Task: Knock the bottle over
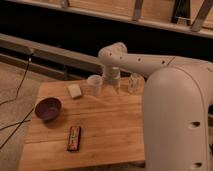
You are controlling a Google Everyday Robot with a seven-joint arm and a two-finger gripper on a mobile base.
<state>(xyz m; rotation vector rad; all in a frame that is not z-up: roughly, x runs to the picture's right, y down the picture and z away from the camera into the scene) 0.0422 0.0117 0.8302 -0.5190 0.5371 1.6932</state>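
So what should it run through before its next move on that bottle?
1. Small clear plastic bottle standing on the wooden table: ok, it seems upright near the far edge.
2. Tool close to the bottle: ok, it hangs well above the table, between the bottle and the wider clear open-topped cup.
3. Tool touching the bottle: cannot tell.
4. Cup clear of a sideways sweep: not ok, it stands right beside the tool.
5. Dark purple bowl, pale block and dark flat packet out of the way: ok, all well apart from the bottle.
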